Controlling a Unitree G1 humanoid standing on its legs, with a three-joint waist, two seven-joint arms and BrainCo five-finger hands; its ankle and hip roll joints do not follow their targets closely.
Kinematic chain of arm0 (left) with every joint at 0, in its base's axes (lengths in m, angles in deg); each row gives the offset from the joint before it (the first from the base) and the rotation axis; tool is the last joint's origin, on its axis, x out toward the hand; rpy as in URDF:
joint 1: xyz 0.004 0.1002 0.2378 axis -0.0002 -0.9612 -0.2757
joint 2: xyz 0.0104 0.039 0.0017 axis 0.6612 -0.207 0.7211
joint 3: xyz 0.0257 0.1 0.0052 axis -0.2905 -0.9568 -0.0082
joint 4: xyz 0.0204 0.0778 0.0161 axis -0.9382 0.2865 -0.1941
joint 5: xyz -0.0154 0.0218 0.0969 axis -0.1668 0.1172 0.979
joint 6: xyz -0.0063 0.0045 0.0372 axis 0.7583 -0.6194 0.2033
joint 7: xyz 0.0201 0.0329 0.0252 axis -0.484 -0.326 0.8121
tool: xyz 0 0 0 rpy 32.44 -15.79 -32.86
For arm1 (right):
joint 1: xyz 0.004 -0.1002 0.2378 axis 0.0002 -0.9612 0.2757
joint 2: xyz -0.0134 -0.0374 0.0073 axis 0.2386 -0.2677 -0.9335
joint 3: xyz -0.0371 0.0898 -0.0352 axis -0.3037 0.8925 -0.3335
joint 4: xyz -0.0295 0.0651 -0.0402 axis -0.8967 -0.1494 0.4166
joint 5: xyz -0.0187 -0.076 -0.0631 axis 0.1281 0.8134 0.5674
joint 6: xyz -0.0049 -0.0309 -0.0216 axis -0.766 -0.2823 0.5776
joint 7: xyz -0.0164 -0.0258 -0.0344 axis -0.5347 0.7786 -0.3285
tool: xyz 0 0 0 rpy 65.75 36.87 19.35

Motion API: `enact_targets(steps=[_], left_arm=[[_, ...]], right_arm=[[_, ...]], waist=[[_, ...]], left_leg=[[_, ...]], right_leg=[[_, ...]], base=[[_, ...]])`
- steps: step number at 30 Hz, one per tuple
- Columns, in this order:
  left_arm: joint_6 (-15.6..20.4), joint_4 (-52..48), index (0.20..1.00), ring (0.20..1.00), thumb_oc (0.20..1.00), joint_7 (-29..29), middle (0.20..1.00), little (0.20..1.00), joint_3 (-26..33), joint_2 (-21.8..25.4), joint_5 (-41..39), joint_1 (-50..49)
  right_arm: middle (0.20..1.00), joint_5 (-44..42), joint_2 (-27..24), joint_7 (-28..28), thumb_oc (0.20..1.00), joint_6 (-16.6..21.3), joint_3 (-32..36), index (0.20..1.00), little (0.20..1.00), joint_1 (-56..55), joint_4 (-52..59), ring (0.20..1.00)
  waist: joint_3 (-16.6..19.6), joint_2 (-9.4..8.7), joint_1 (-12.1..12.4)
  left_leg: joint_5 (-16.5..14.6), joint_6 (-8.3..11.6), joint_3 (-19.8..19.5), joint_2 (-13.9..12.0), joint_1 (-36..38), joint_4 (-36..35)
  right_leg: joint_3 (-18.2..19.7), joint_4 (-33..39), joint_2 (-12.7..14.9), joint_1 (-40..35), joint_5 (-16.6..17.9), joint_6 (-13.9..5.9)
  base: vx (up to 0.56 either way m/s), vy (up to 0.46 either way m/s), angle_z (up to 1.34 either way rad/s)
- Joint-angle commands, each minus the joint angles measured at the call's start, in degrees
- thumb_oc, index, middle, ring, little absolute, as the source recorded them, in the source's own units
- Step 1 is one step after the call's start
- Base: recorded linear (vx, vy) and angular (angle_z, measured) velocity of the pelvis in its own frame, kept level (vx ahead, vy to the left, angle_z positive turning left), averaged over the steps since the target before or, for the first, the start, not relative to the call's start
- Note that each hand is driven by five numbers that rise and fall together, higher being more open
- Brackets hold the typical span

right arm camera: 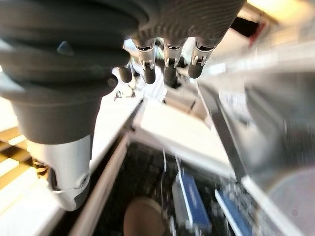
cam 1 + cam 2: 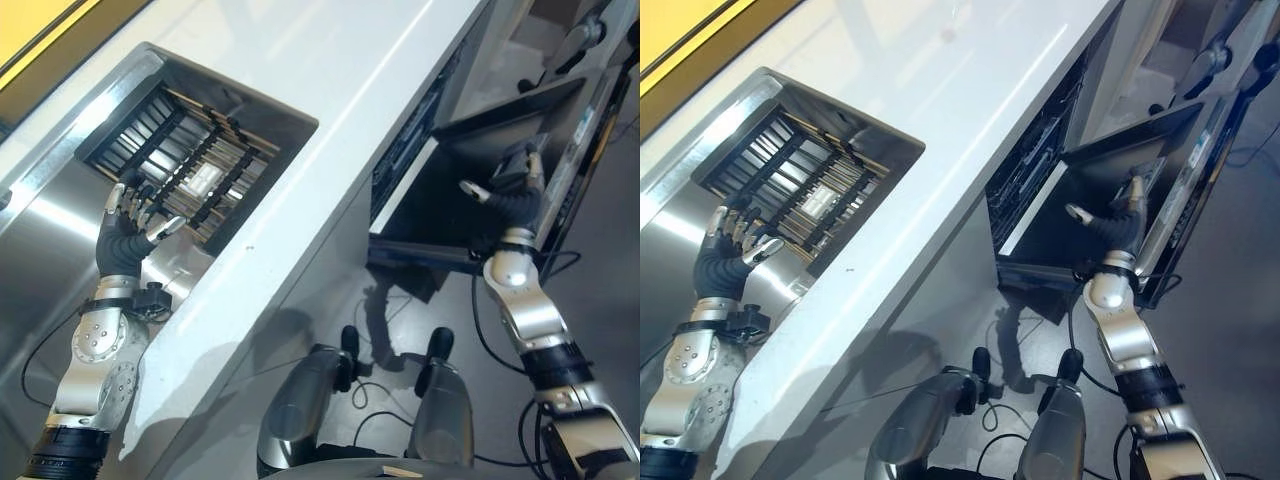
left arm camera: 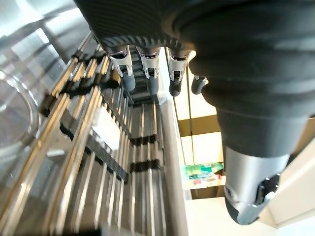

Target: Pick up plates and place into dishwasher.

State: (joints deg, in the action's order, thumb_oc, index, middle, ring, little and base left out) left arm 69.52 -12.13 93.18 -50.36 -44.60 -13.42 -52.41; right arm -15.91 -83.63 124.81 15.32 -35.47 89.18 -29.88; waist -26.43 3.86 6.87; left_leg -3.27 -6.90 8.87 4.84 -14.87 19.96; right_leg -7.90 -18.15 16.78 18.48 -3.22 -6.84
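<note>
A metal dish rack (image 2: pixel 190 165) lies in the steel sink (image 2: pixel 60 215) set into the white counter. My left hand (image 2: pixel 125 240) hovers at the rack's near edge with its fingers (image 3: pixel 150 73) straight and spread, holding nothing. A small white patch (image 2: pixel 207 180) shows among the rack's bars; I cannot tell what it is. A clear round rim (image 3: pixel 17 110) shows beside the rack in the left wrist view. At the right the dishwasher (image 2: pixel 405 150) stands open, its dark door (image 2: pixel 440 215) folded down. My right hand (image 2: pixel 512 195) hangs over that door, open and empty.
The white counter (image 2: pixel 330 120) runs between the sink and the dishwasher. A yellow strip (image 2: pixel 40 30) borders the counter's far side. Inside the dishwasher, blue items (image 1: pixel 189 196) lie in a dark rack. Grey floor lies below the door.
</note>
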Motion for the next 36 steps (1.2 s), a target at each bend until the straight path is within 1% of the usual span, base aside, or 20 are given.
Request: enact_targets(steps=[1,4,7,8,11,12,13,16,18,19,21,23,25,28,29,30,31,33,35,36], left_arm=[[-0.2,-3.2,1.000,1.000,1.000,-1.2,1.000,1.000,-1.9,-7.2,5.2,-1.5],[-2.0,-2.3,1.000,1.000,1.000,-1.8,1.000,1.000,-1.5,-8.2,6.1,-1.3],[-2.5,-2.0,1.000,1.000,1.000,-1.9,1.000,1.000,-0.5,-9.0,6.8,-2.0],[-2.4,-1.9,1.000,1.000,1.000,-2.1,1.000,1.000,-0.4,-9.2,7.0,-2.4],[-2.2,-1.2,1.000,1.000,1.000,-2.9,1.000,1.000,-0.1,-9.8,7.3,-3.8],[-2.3,-1.2,1.000,1.000,1.000,-3.3,1.000,1.000,0.0,-10.0,7.2,-4.5],[-2.1,-1.1,1.000,1.000,1.000,-3.5,1.000,1.000,-0.3,-10.3,6.9,-5.2],[-1.0,-1.1,1.000,1.000,1.000,-3.7,1.000,1.000,-1.1,-10.7,6.5,-5.8],[0.4,-0.6,1.000,1.000,1.000,-3.0,1.000,1.000,-2.0,-10.8,6.5,-5.2],[1.2,0.2,1.000,1.000,1.000,-2.6,1.000,1.000,-2.8,-11.0,6.6,-4.5],[2.1,0.7,1.000,1.000,1.000,-1.7,1.000,1.000,-3.9,-11.3,6.5,-3.7],[3.1,0.4,1.000,1.000,1.000,-0.9,1.000,1.000,-4.9,-11.7,5.9,-2.9],[3.5,-0.1,1.000,1.000,1.000,-0.8,1.000,1.000,-5.5,-11.9,5.5,-2.3],[3.1,-1.4,1.000,1.000,1.000,0.0,1.000,1.000,-6.4,-11.6,5.3,-1.1],[3.3,-1.6,1.000,1.000,1.000,0.2,1.000,1.000,-6.8,-11.3,5.6,-0.7],[3.4,-2.0,1.000,1.000,1.000,0.9,1.000,1.000,-7.4,-10.7,5.6,-0.1],[3.4,-2.3,1.000,1.000,1.000,1.4,1.000,1.000,-7.7,-10.2,5.6,0.4],[3.2,-2.7,1.000,1.000,1.000,2.1,1.000,1.000,-8.3,-9.1,6.0,1.5],[2.9,-2.9,1.000,1.000,1.000,2.5,1.000,1.000,-8.5,-8.2,5.8,2.5],[2.6,-2.9,1.000,1.000,1.000,2.8,1.000,1.000,-8.8,-7.8,5.6,2.9]], right_arm=[[1.000,-0.7,-2.8,6.0,1.000,4.9,3.3,1.000,1.000,-2.8,5.7,1.000],[1.000,-1.2,-0.8,10.4,1.000,7.0,6.8,1.000,1.000,-7.6,7.3,1.000],[1.000,-3.6,2.0,11.2,1.000,10.4,9.6,1.000,1.000,-12.4,8.4,1.000],[1.000,-4.0,2.6,11.4,1.000,11.0,10.0,1.000,1.000,-13.6,8.7,1.000],[1.000,-4.7,4.7,12.3,1.000,10.8,11.1,1.000,1.000,-18.2,8.0,1.000],[1.000,-6.8,5.1,12.0,1.000,10.9,11.3,1.000,1.000,-19.4,7.6,1.000],[1.000,-9.9,5.4,11.2,1.000,11.3,11.5,1.000,1.000,-20.6,6.9,1.000],[1.000,-12.9,5.7,10.2,1.000,13.4,11.3,1.000,1.000,-21.3,4.0,1.000],[1.000,-17.7,6.1,8.0,1.000,16.6,10.8,1.000,1.000,-19.8,1.5,1.000],[1.000,-20.9,6.5,6.7,1.000,19.2,10.2,1.000,1.000,-18.0,-0.3,1.000],[1.000,-23.6,6.4,4.2,1.000,21.3,9.3,1.000,1.000,-15.9,-2.0,1.000],[1.000,-29.2,6.0,-2.9,1.000,23.5,7.9,1.000,1.000,-13.6,-4.1,1.000],[1.000,-31.2,5.0,-7.4,1.000,24.7,6.5,1.000,1.000,-11.2,-5.6,1.000],[1.000,-37.2,4.2,-14.9,1.000,26.8,5.5,1.000,1.000,-7.6,-7.2,1.000],[1.000,-38.6,3.9,-16.5,1.000,27.4,5.4,1.000,1.000,-6.5,-7.8,1.000],[1.000,-41.1,3.5,-19.0,1.000,27.9,4.8,1.000,1.000,-5.0,-8.0,1.000],[1.000,-42.9,3.3,-20.3,1.000,28.3,4.6,1.000,1.000,-3.9,-8.1,1.000],[1.000,-48.3,2.8,-25.3,1.000,27.6,4.0,1.000,1.000,-1.2,-7.9,1.000],[1.000,-50.7,2.5,-28.4,1.000,26.9,3.2,1.000,1.000,1.5,-8.2,1.000],[1.000,-51.3,2.0,-29.9,1.000,25.6,2.7,1.000,1.000,3.4,-8.3,1.000]], waist=[[4.5,1.86,-3.4],[6.8,1.10,-5.9],[8.7,0.71,-7.9],[9.2,0.67,-8.2],[9.9,0.64,-10.4],[9.7,0.75,-10.9],[9.3,1.01,-11.6],[7.4,2.03,-12.5],[5.1,2.98,-13.1],[3.6,3.79,-13.3],[2.0,5.11,-13.4],[0.1,6.85,-13.3],[-1.4,8.00,-12.9],[-3.4,9.06,-12.1],[-3.4,9.28,-11.6],[-3.4,9.71,-10.9],[-3.4,9.80,-10.4],[-3.4,9.87,-9.1],[-3.4,10.10,-8.1],[-3.4,10.28,-7.6]], left_leg=[[-4.9,0.75,-2.4,0.6,2.8,-0.7],[-4.0,1.77,-1.8,-0.1,5.9,-5.0],[-3.5,2.29,-0.3,-0.6,7.7,-7.2],[-3.5,2.34,0.1,-0.7,7.9,-7.4],[-4.9,1.93,1.9,-1.0,8.8,-6.0],[-5.6,1.62,2.4,-1.0,8.9,-5.0],[-6.3,1.33,2.8,-1.1,8.7,-3.7],[-8.1,0.90,3.8,-1.3,6.6,0.5],[-9.0,0.75,4.7,-1.5,4.2,3.6],[-9.2,0.80,5.2,-1.7,2.7,5.0],[-9.2,1.06,5.2,-1.5,1.4,6.2],[-9.1,1.23,4.5,-0.8,-0.4,7.6],[-9.3,1.27,3.7,-0.3,-2.2,9.3],[-9.9,1.35,3.3,0.1,-5.9,12.3],[-10.1,1.36,3.2,0.2,-7.7,13.3],[-11.8,1.64,2.4,0.5,-9.6,15.4],[-12.4,1.60,2.3,0.6,-11.8,17.1],[-13.6,1.52,1.9,0.9,-16.2,21.3],[-14.8,1.50,1.4,1.2,-19.9,25.3],[-15.4,1.54,1.1,1.2,-21.6,27.4]], right_leg=[[0.2,-5.2,-4.4,-2.5,3.7,4.23],[1.7,0.5,-6.4,-5.1,4.3,3.55],[3.4,5.1,-7.4,-7.0,5.2,3.34],[3.6,5.5,-7.5,-7.1,5.4,3.27],[4.6,4.0,-7.1,-6.1,6.6,2.92],[5.1,2.7,-6.9,-5.5,6.6,2.82],[5.9,1.4,-6.8,-4.6,6.2,2.76],[7.1,-1.0,-6.1,-2.2,4.8,2.80],[7.6,-2.1,-5.5,0.0,4.3,3.00],[7.5,-3.0,-5.1,1.5,4.0,3.08],[7.4,-4.5,-4.8,2.9,3.4,3.25],[7.7,-6.9,-4.5,4.8,2.4,3.79],[7.9,-9.3,-4.3,6.6,1.2,4.27],[7.6,-13.6,-4.5,10.1,-0.8,4.92],[7.3,-14.9,-4.5,11.7,-1.3,5.11],[7.1,-18.0,-4.8,13.5,-3.9,5.06],[6.8,-20.2,-4.9,15.6,-4.8,5.26],[6.1,-24.6,-4.9,19.4,-6.3,5.86],[5.8,-29.1,-4.7,22.8,-8.1,6.28],[5.9,-31.1,-4.5,24.4,-8.9,6.55]], base=[[0.09,-0.068,0.15],[0.07,-0.056,0.00],[0.07,-0.018,-0.35],[0.10,0.009,-0.52],[0.14,0.041,-0.39],[0.13,0.063,-0.26],[0.10,0.066,-0.33],[-0.03,0.050,-0.37],[-0.14,0.016,-0.28],[-0.14,0.027,-0.23],[-0.10,0.043,-0.16],[-0.04,0.061,-0.02],[-0.03,0.027,-0.22],[-0.06,-0.038,-0.02],[-0.03,-0.123,0.21],[-0.05,-0.160,0.21],[-0.06,-0.188,0.23],[-0.11,-0.183,0.28],[-0.07,-0.154,0.42],[-0.05,-0.133,0.46]])
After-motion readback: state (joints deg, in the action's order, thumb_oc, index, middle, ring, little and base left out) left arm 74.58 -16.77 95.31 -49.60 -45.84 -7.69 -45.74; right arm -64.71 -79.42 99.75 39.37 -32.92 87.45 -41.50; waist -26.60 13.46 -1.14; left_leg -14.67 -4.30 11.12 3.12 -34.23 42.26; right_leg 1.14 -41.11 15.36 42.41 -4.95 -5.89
